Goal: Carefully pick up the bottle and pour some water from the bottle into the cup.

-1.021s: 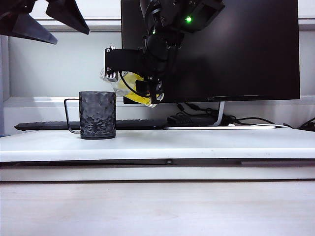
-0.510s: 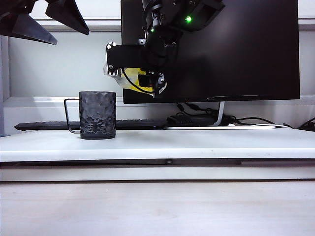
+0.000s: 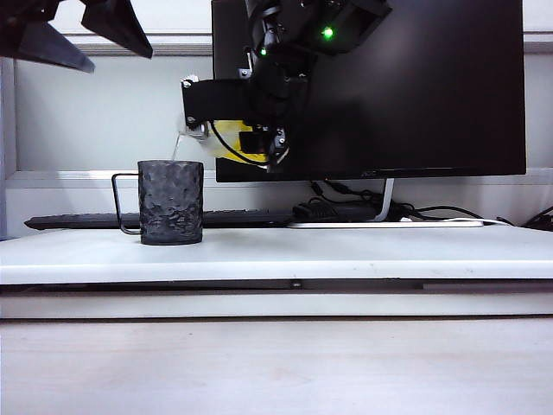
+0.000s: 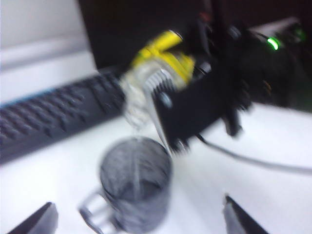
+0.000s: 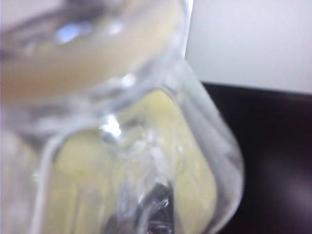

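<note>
Since a second ago the right claw (image 3: pixel 226 130) has tipped the bottle (image 3: pixel 218 140) a little further, its open mouth now just past the cup's rim, and a thin stream of water (image 3: pixel 175 149) has begun to fall; the cup (image 3: pixel 171 202) has not shifted.

From the exterior camera, the cup stands upright on the white desk (image 3: pixel 346 255), handle to the left, in front of a keyboard (image 3: pixel 78 221) and a dark monitor (image 3: pixel 415 86). The bottle is carried above and slightly right of the cup, neck pointing left, so the stream drops inside the near rim. The right claw is clenched on the bottle's labelled body, leaving the neck free to pour. The left claw (image 3: pixel 69 39) hangs in the upper left corner, fingers spread and empty, well apart from the cup and out of the pouring path.

The left wrist camera, blurred, looks down on the cup (image 4: pixel 136 183) with the bottle (image 4: pixel 156 73) tilted over it, the yellow label wedged in the right claw (image 4: pixel 187 105). A faint stream of water (image 4: pixel 139 161) runs into the cup's mouth. The tips of the released left claw (image 4: pixel 139 222) frame the cup from either side, not touching it.

The right wrist camera is filled by the bottle (image 5: pixel 126 161), clear plastic with the yellow label behind, pressed close against the lens; its own fingers are not distinguishable here.
</note>
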Tool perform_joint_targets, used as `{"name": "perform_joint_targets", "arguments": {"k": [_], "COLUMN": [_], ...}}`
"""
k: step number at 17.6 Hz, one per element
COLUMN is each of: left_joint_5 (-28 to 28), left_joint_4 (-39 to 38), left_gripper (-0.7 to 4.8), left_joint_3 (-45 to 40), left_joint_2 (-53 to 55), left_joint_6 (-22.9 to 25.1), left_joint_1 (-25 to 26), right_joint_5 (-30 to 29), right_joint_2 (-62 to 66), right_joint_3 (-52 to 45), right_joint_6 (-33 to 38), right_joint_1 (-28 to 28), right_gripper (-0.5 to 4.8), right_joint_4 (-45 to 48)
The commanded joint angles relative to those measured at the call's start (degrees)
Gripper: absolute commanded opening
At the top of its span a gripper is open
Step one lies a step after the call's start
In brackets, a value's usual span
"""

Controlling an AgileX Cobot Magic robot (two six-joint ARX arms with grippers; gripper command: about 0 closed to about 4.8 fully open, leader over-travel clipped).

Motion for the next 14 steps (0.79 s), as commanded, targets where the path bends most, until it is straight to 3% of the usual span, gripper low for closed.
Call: {"name": "perform_joint_targets", "arguments": {"k": [1,5,14], "left_joint_5": [-0.2,-9.6,-9.8], "left_joint_4": [1.9,2.3,2.2], "left_gripper": [4.79,4.79,4.79], "left_joint_3": [0.1,0.1,0.1], "left_joint_2": [-0.1,-0.1,-0.1], "left_joint_6": [0.4,1.4,2.4], "left_joint_1": [0.1,0.1,0.1], "right_joint_5": [0.1,1.4,1.4], "right_joint_2": [-0.9,-0.9,-1.0], "right_joint_3": [0.6,0.6,0.6], "right_joint_6": [0.5,0.5,-1.3], "right_joint_1": [0.9,1.3,0.9], "right_gripper": [1.98,1.98,1.98], "right_joint_4": [2.6,0.5,-0.1]}}
